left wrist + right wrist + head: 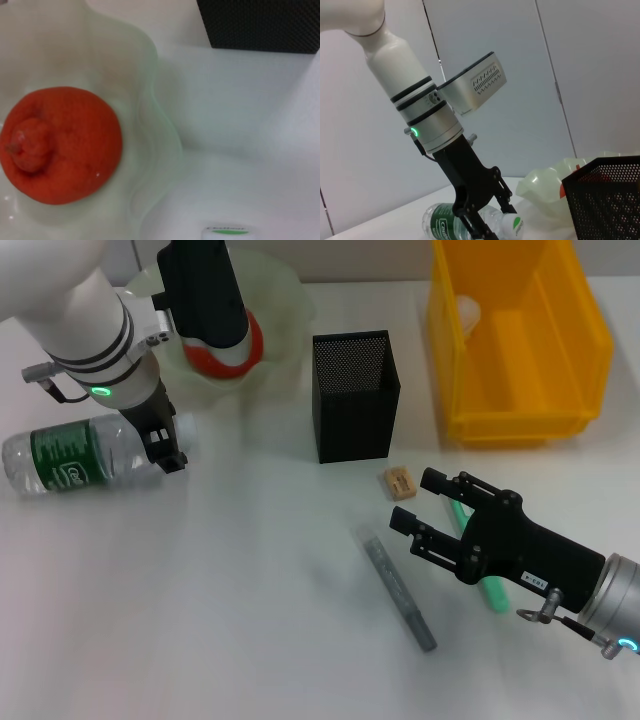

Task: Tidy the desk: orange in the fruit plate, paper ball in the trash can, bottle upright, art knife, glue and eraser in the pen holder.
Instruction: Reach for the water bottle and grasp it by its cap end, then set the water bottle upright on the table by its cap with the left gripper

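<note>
The bottle (75, 462) lies on its side on the white tabletop (250, 590) at the robot's left, long axis running left to right, its green-topped cap end toward the pen holder (355, 395). The left tool (168, 450) stands at that cap end, tips down beside the neck — its fingers are spread, not yet gripping. Just behind, the orange (60, 145) sits in the fruit plate (160, 145), stem nub up. The right tool (418, 508) hovers low with fingers spread wide, holding nothing — tips aimed at the eraser (399, 483) just ahead. A white wad sits in the trash can (520, 420).
</note>
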Robot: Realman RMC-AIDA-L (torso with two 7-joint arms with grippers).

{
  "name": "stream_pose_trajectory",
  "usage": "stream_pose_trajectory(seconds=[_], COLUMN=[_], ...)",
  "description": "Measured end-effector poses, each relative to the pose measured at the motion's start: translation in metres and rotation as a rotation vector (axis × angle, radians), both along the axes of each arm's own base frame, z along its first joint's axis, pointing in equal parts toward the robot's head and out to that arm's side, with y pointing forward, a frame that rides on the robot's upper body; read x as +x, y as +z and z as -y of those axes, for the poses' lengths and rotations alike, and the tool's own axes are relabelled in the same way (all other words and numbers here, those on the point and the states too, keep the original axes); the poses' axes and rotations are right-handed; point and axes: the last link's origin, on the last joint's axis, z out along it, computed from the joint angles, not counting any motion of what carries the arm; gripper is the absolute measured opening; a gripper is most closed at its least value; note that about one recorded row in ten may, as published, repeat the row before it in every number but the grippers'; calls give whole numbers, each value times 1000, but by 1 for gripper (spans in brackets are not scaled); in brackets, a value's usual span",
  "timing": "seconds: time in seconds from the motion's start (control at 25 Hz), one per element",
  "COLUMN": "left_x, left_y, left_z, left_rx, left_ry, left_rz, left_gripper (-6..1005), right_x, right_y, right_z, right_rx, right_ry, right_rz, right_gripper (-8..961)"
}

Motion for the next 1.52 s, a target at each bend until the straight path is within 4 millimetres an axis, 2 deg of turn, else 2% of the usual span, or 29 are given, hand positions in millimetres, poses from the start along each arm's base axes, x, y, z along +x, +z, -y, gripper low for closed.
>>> stream_pose_trajectory(seconds=[0.92, 1.32, 1.4, 1.52], left_x=[-1, 4, 14, 17], left_y=[-1, 3, 17, 22], left_z=[-2, 0, 9, 13], left_rx=[19, 28, 74, 91], left_ry=[-4, -4, -31, -43], left_rz=[8, 65, 172, 200], left_gripper=[444, 445, 445, 445], right_x=[-1, -1, -1, -2], right_y=[0, 0, 0, 0], right_z=[1, 1, 1, 0], right_rx=[-3, -3, -3, -3], right_ry=[1, 1, 2, 5], right_rz=[-5, -7, -7, -8], right_gripper=[692, 691, 691, 691])
